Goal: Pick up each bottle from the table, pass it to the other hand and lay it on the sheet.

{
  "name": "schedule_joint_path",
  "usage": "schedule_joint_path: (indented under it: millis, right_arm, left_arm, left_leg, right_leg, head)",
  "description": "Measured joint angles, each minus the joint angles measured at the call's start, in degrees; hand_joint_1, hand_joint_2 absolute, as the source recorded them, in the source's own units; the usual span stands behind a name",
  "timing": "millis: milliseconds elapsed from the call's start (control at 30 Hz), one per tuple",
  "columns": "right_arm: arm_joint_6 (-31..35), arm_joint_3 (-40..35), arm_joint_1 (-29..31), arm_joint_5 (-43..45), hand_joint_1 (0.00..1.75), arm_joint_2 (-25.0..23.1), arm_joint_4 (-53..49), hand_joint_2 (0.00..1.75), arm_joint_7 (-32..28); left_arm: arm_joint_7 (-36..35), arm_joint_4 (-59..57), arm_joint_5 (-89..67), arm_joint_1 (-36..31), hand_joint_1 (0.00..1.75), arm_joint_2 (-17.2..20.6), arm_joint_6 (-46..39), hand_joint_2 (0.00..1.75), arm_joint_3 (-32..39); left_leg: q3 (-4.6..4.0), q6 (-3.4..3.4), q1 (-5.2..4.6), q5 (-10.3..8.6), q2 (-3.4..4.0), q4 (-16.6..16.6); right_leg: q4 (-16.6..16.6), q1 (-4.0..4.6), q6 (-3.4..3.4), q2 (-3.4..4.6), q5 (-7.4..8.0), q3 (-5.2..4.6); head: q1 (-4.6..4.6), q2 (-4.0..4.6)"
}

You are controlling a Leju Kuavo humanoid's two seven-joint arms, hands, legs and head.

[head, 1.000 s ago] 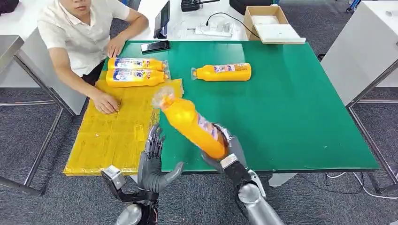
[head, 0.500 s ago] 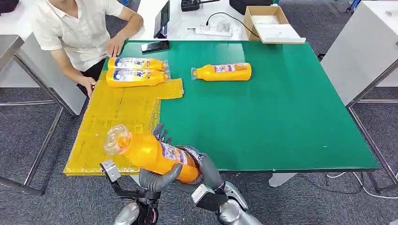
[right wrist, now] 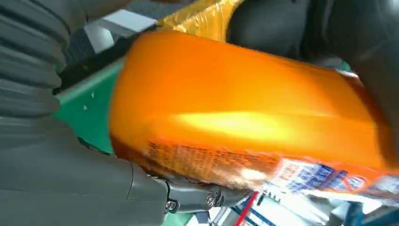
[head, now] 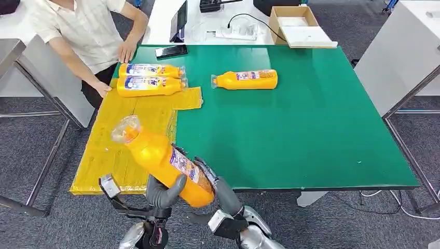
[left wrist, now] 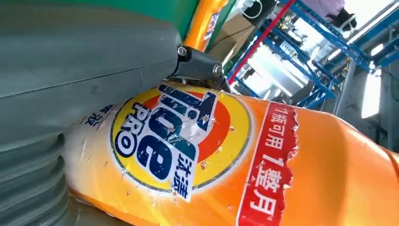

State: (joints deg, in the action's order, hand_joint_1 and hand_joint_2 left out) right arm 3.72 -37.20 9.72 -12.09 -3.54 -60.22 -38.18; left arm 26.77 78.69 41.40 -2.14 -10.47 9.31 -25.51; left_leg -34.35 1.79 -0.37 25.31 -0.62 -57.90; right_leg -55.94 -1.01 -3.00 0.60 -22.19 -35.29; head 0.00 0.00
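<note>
On green table (head: 311, 129): yellow sheet (head: 129, 135); left hand (head: 165, 191), right hand (head: 220, 189) both grip bottle (head: 166, 161).

The robot's arms are silver metal with rounded joint housings. The left hand (head: 165, 191) is grey, with a thick smooth grey thumb and darker fingers. The right hand (head: 220, 194) is the same grey. At each wrist a grey ribbed cover (left wrist: 28, 179) adjoins a dark bracket fastened with small silver screws (left wrist: 217, 69).
</note>
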Motion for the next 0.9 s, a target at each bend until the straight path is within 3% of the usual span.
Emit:
schedule_joint_path:
  millis: [267,500,567,767,900]
  right_arm:
    - [0.96,1.60,-1.10,-3.43,0.00,0.28,0.17,0.00,0.00]
    - [0.61,10.41,-7.93,-3.67,0.00,2.80,-7.02,0.00,0.00]
    - [1.68,13.08,-9.93,-3.63,0.00,3.30,-9.29,0.00,0.00]
    - [10.42,24.45,-14.72,-0.28,0.00,2.95,-19.38,0.00,-0.02]
    - [17.68,31.79,-15.54,2.71,0.00,0.81,-26.35,0.00,-0.02]
  left_arm:
    - [-0.74,0.99,-1.19,1.27,1.75,-0.39,1.97,1.75,1.42]
    - [0.68,3.06,-12.03,2.66,1.75,-0.72,-2.94,1.75,2.95]
    - [1.73,3.04,-17.57,2.87,1.75,-0.66,-8.32,1.75,3.59]
    - [8.42,1.46,-51.31,2.53,1.75,0.22,-42.97,1.75,4.98]
    - [6.43,-0.28,-70.50,1.92,1.73,-0.41,-48.80,1.75,7.73]
  left_leg:
    - [0.02,0.00,-0.02,0.00,-0.01,0.00]
    - [-0.04,0.02,-0.02,0.04,-0.06,0.00]
    - [-0.04,0.02,-0.02,0.05,-0.07,0.00]
    - [-0.04,0.02,-0.02,0.03,-0.09,0.00]
    - [-0.01,0.02,-0.02,0.03,0.00,0.00]
  right_leg:
    - [0.01,0.00,0.00,0.00,0.00,0.00]
    - [0.03,-0.01,0.00,-0.01,-0.02,-0.01]
    - [0.04,-0.01,-0.01,-0.02,-0.02,-0.01]
    - [0.03,0.00,-0.01,-0.03,-0.01,0.00]
    - [0.03,-0.01,-0.01,-0.01,-0.01,0.01]
  head:
    - [0.00,0.00]
    - [0.00,0.00]
    - [0.00,0.00]
    - [0.00,0.00]
    - [-0.02,0.00]
